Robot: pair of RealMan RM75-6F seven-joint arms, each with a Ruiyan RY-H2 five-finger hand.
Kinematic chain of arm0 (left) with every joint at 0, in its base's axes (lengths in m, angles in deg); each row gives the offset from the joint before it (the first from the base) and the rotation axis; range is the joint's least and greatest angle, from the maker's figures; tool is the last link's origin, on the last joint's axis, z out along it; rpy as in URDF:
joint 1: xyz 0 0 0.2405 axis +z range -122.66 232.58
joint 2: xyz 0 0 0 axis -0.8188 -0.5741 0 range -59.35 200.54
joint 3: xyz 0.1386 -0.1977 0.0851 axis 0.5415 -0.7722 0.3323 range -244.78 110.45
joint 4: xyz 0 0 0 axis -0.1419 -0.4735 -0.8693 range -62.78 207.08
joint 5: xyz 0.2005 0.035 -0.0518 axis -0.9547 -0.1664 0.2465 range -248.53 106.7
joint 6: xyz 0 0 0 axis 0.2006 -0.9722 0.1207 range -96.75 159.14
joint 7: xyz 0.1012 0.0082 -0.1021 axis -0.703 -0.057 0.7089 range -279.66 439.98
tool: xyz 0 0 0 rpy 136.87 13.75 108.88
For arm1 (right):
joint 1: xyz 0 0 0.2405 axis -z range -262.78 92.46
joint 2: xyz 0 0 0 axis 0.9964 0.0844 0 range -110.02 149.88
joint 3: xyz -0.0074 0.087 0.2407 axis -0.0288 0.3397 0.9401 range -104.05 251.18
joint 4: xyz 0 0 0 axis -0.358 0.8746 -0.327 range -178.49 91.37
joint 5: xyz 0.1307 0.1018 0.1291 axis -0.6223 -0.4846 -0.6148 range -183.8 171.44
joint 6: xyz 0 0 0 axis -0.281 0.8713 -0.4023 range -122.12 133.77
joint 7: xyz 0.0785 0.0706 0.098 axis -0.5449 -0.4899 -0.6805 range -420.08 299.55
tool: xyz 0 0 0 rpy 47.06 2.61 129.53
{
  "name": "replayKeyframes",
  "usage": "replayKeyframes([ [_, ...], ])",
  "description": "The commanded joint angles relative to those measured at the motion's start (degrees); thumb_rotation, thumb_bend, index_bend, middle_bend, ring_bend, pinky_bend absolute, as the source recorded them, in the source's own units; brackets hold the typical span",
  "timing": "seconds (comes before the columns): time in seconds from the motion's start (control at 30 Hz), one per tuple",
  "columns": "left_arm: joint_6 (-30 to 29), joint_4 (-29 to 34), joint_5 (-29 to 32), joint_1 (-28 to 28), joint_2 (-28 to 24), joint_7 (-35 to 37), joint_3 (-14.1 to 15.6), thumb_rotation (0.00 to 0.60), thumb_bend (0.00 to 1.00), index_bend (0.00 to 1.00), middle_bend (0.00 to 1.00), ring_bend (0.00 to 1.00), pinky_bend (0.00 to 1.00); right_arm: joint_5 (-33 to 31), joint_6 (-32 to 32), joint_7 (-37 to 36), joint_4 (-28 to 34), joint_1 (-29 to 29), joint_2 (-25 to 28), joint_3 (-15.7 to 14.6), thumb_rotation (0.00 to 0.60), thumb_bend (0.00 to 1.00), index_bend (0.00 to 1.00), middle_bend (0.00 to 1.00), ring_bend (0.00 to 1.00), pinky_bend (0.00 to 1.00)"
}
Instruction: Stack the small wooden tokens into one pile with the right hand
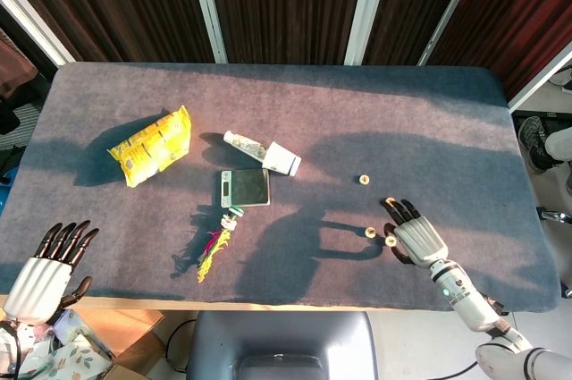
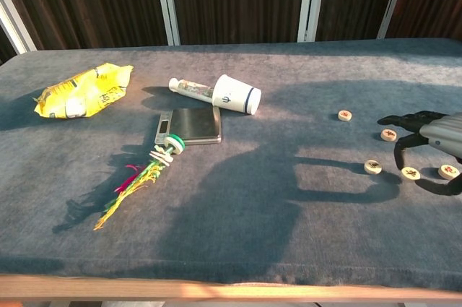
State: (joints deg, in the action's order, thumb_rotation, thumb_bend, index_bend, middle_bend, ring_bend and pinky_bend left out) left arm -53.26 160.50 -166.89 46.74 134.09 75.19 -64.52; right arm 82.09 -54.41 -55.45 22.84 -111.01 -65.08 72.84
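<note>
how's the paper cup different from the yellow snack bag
The paper cup is white with a dark band and lies tipped on its side near mid-table; the yellow snack bag is crinkled, flat and far left. The cup touches a small tube; the bag lies alone. Both rest on the table.

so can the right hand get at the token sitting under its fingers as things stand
Probably yes. The right hand is down at the token with fingers arched around it, and nothing lies between them. The neighbouring tokens sit apart, so the way looks free.
</note>
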Motion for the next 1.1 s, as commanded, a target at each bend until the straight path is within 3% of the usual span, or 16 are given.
replayKeyframes([
  [0.03, 0.1, 0.0, 0.0, 0.0, 0.0, 0.0, 0.0, 0.600, 0.36, 0.00, 0.00, 0.00, 0.04, 0.7, -2.3, 0.3, 1.0, 0.8, 1.4, -0.1, 0.600, 0.52, 0.61, 0.00, 0.00, 0.00],
  [0.27, 0.3, 0.0, 0.0, -0.1, 0.3, -0.5, 0.1, 0.600, 0.36, 0.00, 0.00, 0.00, 0.04, 0.0, -5.5, 0.5, 1.1, 3.4, 4.0, -0.6, 0.600, 0.52, 0.61, 0.00, 0.00, 0.00],
  [0.7, 0.7, 0.0, 0.4, -0.3, 0.5, -1.0, -0.1, 0.600, 0.36, 0.00, 0.00, 0.00, 0.04, -2.1, -1.9, -2.3, -5.5, 3.0, 1.3, -0.3, 0.600, 0.52, 0.61, 0.00, 0.00, 0.00],
  [1.1, 0.4, 0.0, 0.3, -0.1, 0.4, -1.0, 0.0, 0.600, 0.36, 0.00, 0.00, 0.00, 0.04, -1.7, -1.5, -2.1, -5.4, 2.7, 0.9, -0.4, 0.600, 0.52, 0.57, 0.00, 0.00, 0.00],
])
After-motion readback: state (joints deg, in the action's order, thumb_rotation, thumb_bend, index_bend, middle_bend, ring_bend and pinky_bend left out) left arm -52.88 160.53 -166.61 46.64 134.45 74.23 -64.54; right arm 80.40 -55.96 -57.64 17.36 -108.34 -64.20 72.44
